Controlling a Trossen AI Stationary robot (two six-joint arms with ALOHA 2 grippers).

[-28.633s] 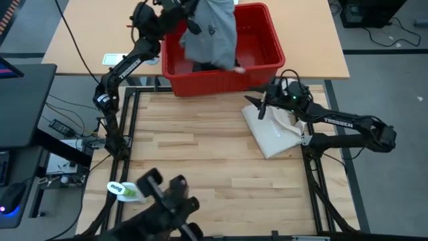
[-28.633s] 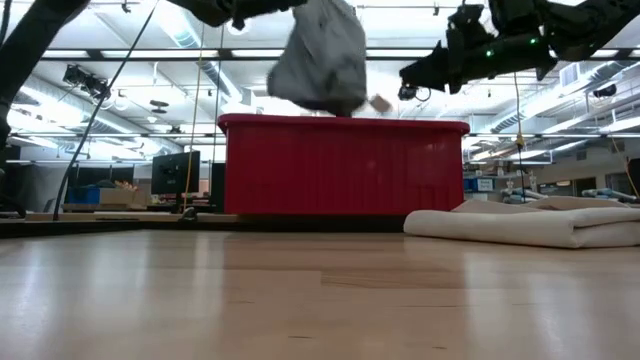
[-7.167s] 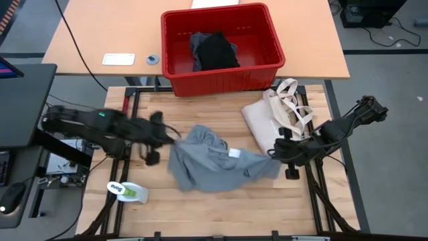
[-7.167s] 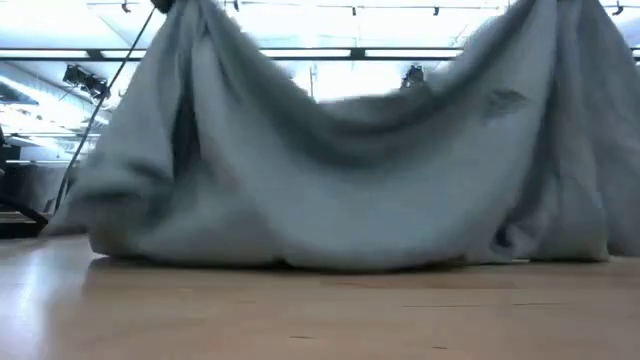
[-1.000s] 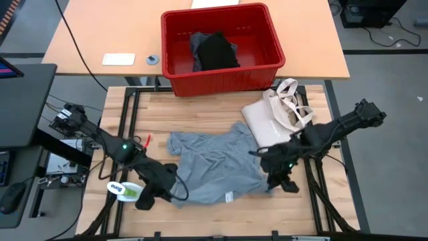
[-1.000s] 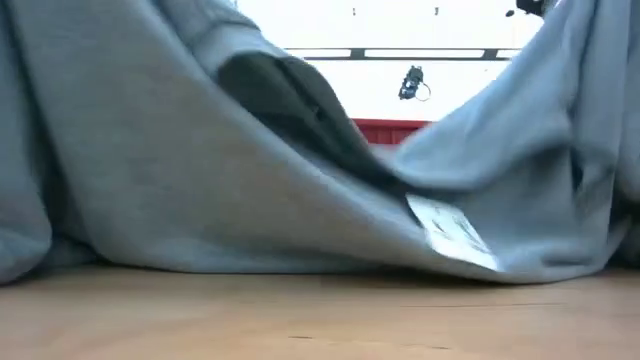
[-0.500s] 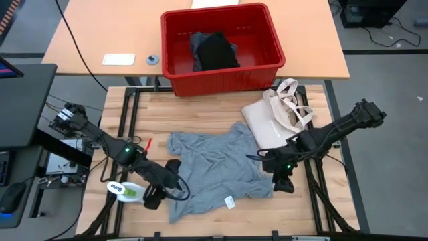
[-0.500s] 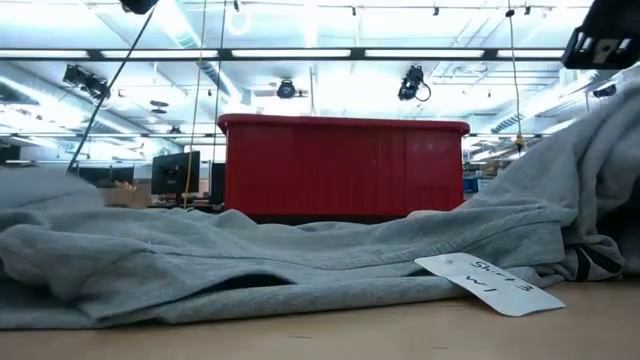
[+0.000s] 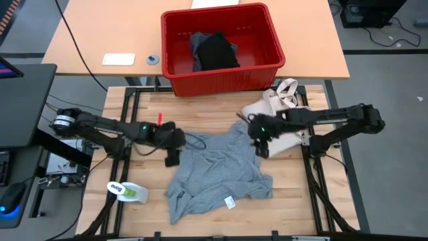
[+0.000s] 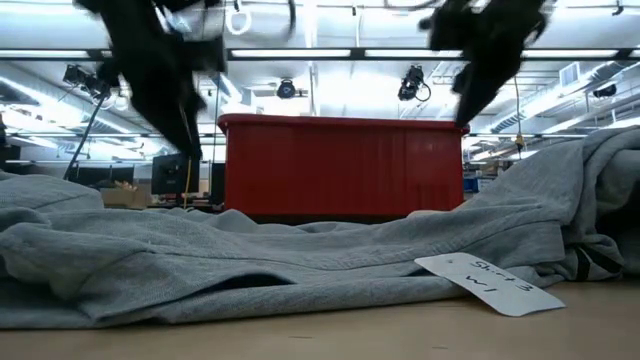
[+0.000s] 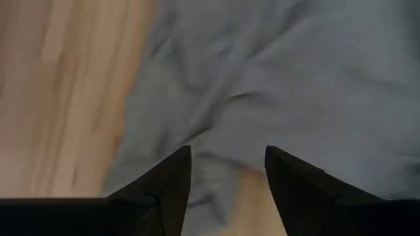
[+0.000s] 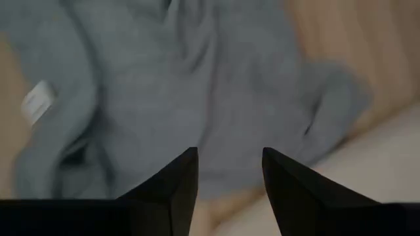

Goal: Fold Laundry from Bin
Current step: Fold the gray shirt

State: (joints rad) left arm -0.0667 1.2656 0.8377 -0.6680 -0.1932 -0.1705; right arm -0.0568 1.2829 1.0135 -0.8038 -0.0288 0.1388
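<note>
high view: grey T-shirt lies crumpled on the wooden table, white tag near its front hem. Left gripper at the shirt's left upper edge, right gripper at its right upper edge, just beside the cream tote bag. Red bin sits behind on the far table with a black garment inside. Only this view shows the bin's contents and the green-white bottle.
low view: shirt spread across the foreground, bin behind it. Only here the handwritten tag is legible as a label. Both arms are dark blurs above the cloth, not touching it.
left wrist view: fingers stand apart, nothing between them; grey cloth below and ahead, bare wood to one side.
right wrist view: fingers stand apart, empty; shirt beneath, tag off at one edge, tote at the corner.
</note>
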